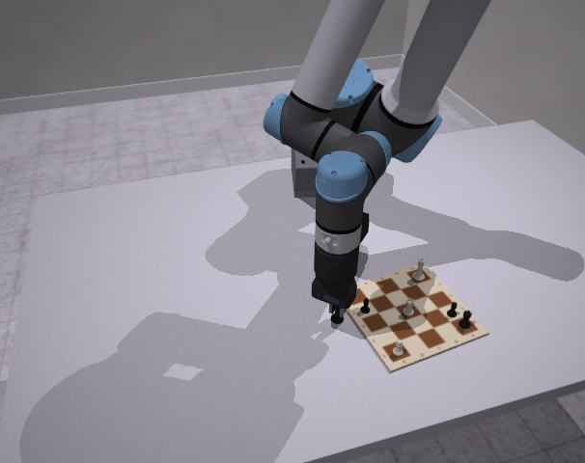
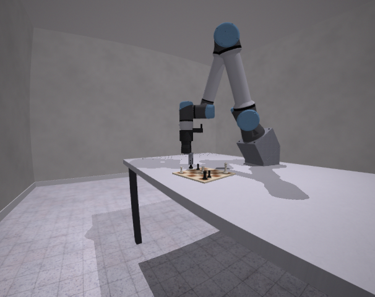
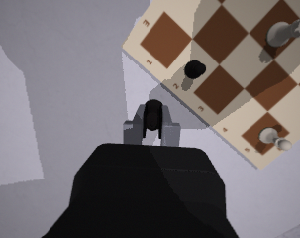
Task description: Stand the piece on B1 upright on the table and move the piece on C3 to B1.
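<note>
Just off the left edge of the chessboard [image 1: 447,348], low in the centre of the top view, the gripper [image 1: 337,315] is clenched on a black piece [image 3: 152,115], upright over the table [image 1: 133,258]; a white piece [image 1: 407,308] stands mid-board, near a black pawn [image 1: 365,306]

Open table [image 1: 133,258] left of board [image 1: 398,366]; pawn [image 1: 364,306] nearby.

Even, dim light casts hard-edged arm shadows (wrist view slightly soft) across the table [image 1: 133,258].
</note>
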